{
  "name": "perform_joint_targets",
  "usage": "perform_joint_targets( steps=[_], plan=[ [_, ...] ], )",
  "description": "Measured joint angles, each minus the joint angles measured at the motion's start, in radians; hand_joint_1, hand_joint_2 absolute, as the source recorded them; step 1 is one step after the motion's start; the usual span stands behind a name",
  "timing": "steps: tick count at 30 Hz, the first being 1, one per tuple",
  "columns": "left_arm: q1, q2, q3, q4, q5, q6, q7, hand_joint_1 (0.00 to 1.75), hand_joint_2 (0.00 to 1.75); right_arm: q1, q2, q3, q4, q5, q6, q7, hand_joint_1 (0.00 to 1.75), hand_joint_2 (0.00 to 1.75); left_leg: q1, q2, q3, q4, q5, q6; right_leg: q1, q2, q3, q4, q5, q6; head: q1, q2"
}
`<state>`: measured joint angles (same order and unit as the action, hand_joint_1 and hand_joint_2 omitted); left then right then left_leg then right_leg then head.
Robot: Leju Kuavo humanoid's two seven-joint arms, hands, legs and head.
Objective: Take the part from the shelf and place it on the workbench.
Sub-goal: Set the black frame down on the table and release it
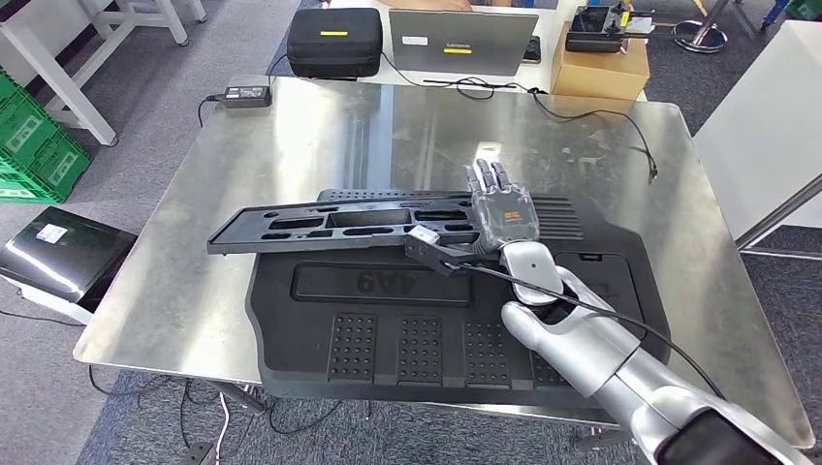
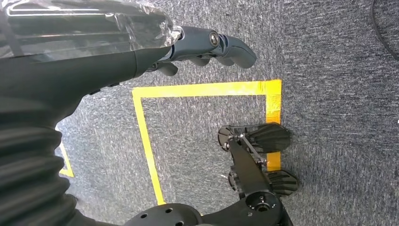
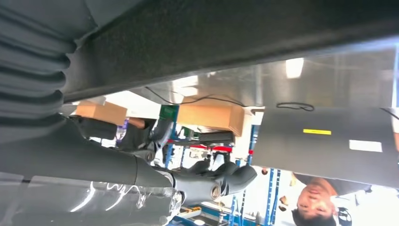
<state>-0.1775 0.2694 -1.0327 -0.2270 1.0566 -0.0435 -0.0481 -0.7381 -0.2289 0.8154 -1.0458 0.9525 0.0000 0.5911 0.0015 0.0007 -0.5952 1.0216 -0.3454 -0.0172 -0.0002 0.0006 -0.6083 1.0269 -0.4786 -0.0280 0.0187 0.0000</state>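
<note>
Black plastic part [image 1: 339, 221], long and slotted, lies mid-frame across a larger black moulded panel [image 1: 436, 329] on the steel counter [image 1: 242, 155]. Right hand [image 1: 502, 208] rests flat on the part's right end, fingers extended; whether they grip underneath cannot be told. Left hand [image 2: 211, 47] hangs over carpet, fingers loosely curled, holding nothing. Judged step: placement, nearly finished. Next move calls for adjusting the part slightly. Count: one part, one panel, one laptop [image 1: 463, 41].
</note>
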Motion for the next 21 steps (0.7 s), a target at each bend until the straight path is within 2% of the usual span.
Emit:
perform_joint_targets(
  steps=[10,15,21],
  plan=[
    [0.003,0.000,0.000,0.000,-0.003,0.004,0.000,0.00,0.00,-0.010,-0.005,0.000,0.022,-0.024,0.013,0.027,0.00,0.00,0.000,0.001,0.001,0.001,0.000,0.000,0.000,0.001,0.000,0.000,0.000,0.000,-0.002,0.000],
    [0.009,0.000,0.000,0.000,-0.008,0.005,0.000,0.00,0.00,-0.010,-0.043,-0.009,-0.040,-0.106,0.143,0.085,0.00,0.00,0.000,0.001,0.001,0.001,0.000,0.000,0.000,0.002,0.000,0.000,0.000,0.000,-0.003,0.000],
    [0.016,0.000,0.000,0.000,-0.003,0.010,-0.003,0.00,0.00,-0.012,-0.109,-0.021,-0.179,-0.139,0.284,0.104,0.00,0.00,0.000,0.002,0.002,0.001,0.000,0.000,-0.001,0.003,0.000,0.000,0.000,0.000,-0.004,0.000]
  ],
)
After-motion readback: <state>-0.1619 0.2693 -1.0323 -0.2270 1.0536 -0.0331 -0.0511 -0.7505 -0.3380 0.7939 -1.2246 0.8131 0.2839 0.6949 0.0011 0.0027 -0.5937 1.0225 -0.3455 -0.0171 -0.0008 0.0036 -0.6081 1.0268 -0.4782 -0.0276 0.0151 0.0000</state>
